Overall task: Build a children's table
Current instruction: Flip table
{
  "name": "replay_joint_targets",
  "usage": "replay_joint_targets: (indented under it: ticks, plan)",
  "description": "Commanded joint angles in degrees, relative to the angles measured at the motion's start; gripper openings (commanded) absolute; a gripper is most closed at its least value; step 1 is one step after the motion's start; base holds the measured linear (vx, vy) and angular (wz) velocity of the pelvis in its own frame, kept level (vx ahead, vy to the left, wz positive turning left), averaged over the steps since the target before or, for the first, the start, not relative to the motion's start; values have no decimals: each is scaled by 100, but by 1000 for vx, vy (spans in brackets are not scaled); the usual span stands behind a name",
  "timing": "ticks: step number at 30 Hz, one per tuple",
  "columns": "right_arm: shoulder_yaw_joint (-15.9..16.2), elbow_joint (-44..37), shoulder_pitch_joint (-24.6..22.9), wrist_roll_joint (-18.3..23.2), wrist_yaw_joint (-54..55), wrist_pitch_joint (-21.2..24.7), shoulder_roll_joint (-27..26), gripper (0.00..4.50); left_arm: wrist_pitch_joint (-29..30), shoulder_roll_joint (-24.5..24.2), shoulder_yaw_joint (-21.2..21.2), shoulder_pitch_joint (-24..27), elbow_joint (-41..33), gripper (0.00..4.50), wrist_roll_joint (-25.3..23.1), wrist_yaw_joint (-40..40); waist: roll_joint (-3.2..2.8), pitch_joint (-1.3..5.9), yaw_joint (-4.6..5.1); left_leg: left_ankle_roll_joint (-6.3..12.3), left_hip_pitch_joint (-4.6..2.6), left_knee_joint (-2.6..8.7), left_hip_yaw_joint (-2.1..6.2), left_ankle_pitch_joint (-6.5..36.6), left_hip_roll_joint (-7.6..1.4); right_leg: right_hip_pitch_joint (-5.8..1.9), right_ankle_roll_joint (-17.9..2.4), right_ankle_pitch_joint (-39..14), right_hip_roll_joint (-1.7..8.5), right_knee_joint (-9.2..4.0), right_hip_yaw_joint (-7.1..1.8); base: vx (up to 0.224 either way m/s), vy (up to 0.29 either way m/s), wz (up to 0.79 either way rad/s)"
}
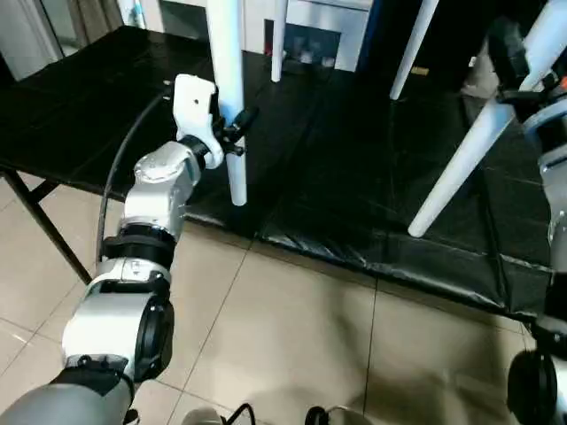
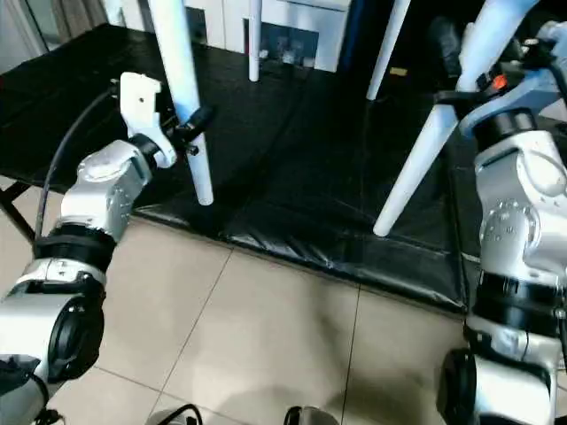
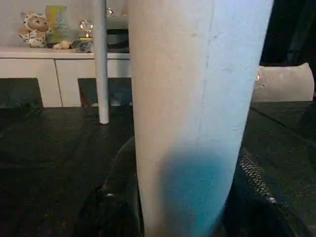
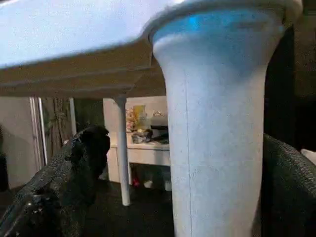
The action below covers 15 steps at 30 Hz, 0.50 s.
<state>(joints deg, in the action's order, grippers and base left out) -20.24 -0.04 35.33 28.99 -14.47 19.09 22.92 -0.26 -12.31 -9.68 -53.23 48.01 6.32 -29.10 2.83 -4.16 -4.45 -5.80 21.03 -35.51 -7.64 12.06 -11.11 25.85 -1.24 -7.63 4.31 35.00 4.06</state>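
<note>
Left hand (image 1: 237, 133) is clamped on the near-left leg (image 1: 232, 106) of the children's table (image 4: 74, 34), and the wide-open right hand (image 2: 461, 66) has its fingers (image 4: 64, 187) on either side of the near-right leg (image 2: 425, 150) up by the socket. Tabletop's cut off at 12 o'clock, so I can't see it from above. It stands on the black-sheeted desk (image 1: 354, 177), near legs close to the front edge. Tiled floor (image 1: 292, 345) runs open at 6 o'clock, white cabinet (image 3: 29, 74) behind.
</note>
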Motion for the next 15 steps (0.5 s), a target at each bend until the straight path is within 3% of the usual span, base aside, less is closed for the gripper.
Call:
replay_joint_targets:
  ticks: [1, 6, 7, 8, 9, 11, 12, 13, 14, 15]
  plan:
    - [282, -320, -215, 171, 88, 357, -179, 450, 36, -49, 141, 16, -55, 170, -127, 39, 85, 459, 25, 479, 44, 379, -169, 197, 31, -510, -473, -1933, 191, -448, -164, 0, 0, 0]
    - [254, -754, -551, -25, 381, 475, -265, 450, 42, -394, 33, -4, 89, 170, -128, 18, 72, 440, 125, 309, 57, 414, -136, 389, 23, -507, -351, -2021, 187, -467, -156, 0, 0, 0]
    - [313, -803, -750, -327, 285, 184, -155, 450, -111, -490, 1, 89, 125, 170, -93, -96, 60, 428, 143, 280, 55, 415, -139, 444, 31, -492, -323, -2085, 190, -484, -156, 0, 0, 0]
    - [338, -814, -808, -410, 240, 98, -116, 450, -165, -512, -5, 120, 127, 204, -81, -134, 71, 422, 149, 267, 55, 412, -143, 501, 32, -487, -293, -2160, 190, -497, -160, 0, 0, 0]
    - [360, -872, -931, -443, 153, 2, -90, 450, -216, -545, -9, 200, 74, 204, -75, -157, 44, 415, 150, 263, 57, 416, -143, 494, 36, -491, -314, -2132, 194, -489, -167, 0, 0, 0]
    - [310, -1253, -1496, -415, -102, -246, -94, 450, -93, -597, -72, 659, -469, 243, 108, -390, 55, 407, 145, 304, 68, 420, -139, 510, -1, -508, -402, -1944, 215, -475, -184, 0, 0, 0]
    - [306, -1284, -1535, -414, -116, -257, -95, 450, -87, -601, -75, 690, -507, 243, 118, -402, 59, 408, 158, 361, 88, 432, -134, 478, -7, -520, -467, -1803, 213, -452, -187, 0, 0, 0]
    - [209, -1592, -1877, -321, -215, -367, -174, 450, -40, -579, -188, 1009, -950, 244, 299, -451, 30, 399, 168, 385, 85, 432, -132, 479, 5, -504, -502, -1754, 198, -453, -178, 0, 0, 0]
    - [170, -1724, -2011, -281, -246, -398, -210, 450, -27, -570, -231, 1134, -1125, 251, 371, -460, 47, 397, 182, 435, 92, 429, -141, 462, -5, -516, -585, -1626, 207, -452, -187, 0, 0, 0]
    - [26, -2146, -2430, -145, -297, -542, -356, 450, -20, -524, -351, 1614, -1769, 266, 640, -538, 26, 382, 184, 476, 98, 442, -139, 513, -16, -511, -644, -1628, 215, -459, -186, 0, 0, 0]
